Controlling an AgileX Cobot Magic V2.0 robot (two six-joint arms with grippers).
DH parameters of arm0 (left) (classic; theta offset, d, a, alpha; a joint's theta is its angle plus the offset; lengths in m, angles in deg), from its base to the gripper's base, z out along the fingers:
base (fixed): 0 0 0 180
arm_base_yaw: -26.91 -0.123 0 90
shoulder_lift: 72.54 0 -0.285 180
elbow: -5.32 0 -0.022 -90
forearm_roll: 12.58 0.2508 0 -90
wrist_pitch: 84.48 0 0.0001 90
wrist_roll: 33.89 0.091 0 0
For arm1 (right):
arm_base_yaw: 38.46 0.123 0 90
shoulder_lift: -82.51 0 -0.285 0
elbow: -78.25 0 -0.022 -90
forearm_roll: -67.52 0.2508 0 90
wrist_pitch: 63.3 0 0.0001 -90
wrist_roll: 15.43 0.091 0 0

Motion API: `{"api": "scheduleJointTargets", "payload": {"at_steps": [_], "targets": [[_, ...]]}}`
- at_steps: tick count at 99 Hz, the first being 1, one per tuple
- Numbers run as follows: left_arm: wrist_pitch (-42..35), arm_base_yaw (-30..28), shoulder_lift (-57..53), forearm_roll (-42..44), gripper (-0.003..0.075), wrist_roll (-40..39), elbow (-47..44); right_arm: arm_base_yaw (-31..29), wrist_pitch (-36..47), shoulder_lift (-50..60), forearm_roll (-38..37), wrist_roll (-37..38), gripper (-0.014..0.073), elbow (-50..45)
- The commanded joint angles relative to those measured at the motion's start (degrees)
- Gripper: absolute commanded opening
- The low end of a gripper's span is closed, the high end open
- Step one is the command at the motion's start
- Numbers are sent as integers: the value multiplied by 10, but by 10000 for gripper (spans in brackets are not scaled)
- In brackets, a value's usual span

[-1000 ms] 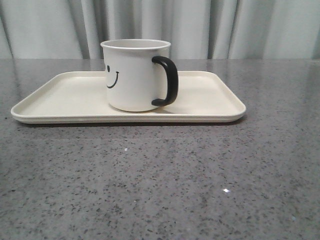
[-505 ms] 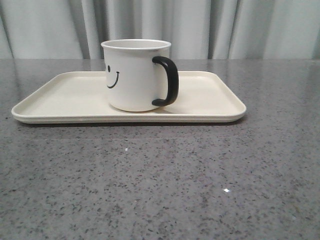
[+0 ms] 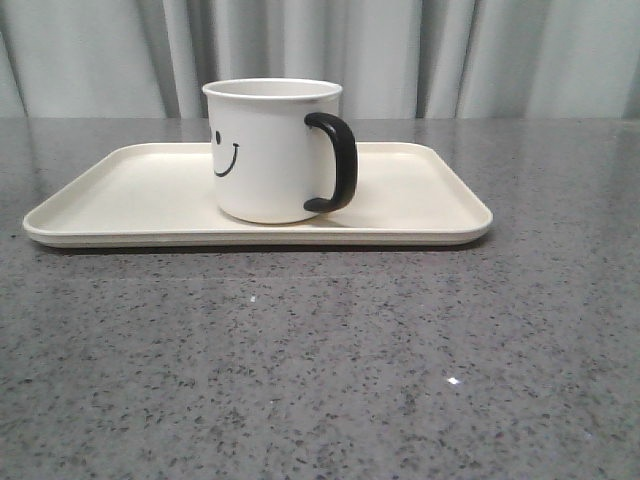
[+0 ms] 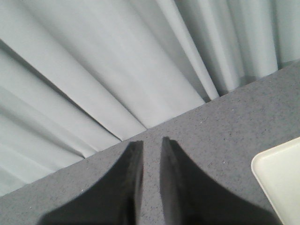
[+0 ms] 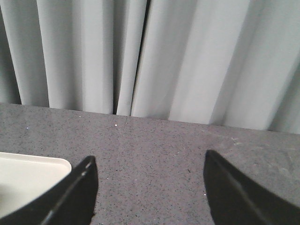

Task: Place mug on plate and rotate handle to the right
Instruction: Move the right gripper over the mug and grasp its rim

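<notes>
The white mug (image 3: 265,150) with a black smiley face stands upright on the cream plate (image 3: 420,200), near its middle. Its black handle (image 3: 340,160) points to the right. Neither gripper shows in the front view. In the left wrist view my left gripper (image 4: 151,143) is empty, its jaws nearly together over bare table, with a corner of the plate (image 4: 281,178) off to one side. In the right wrist view my right gripper (image 5: 149,161) is wide open and empty over bare table, with a plate corner (image 5: 28,173) beside one finger.
The grey speckled table (image 3: 320,360) stretches in front of the plate. Pale curtains (image 3: 400,50) hang behind the table's far edge.
</notes>
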Motion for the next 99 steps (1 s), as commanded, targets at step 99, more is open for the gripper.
{"api": "scheduleJointTargets", "payload": {"at_steps": [99], "targets": [[-9, 3, -79, 63, -20, -49, -94, 189, -215, -480, 250, -133, 489, 440]]}}
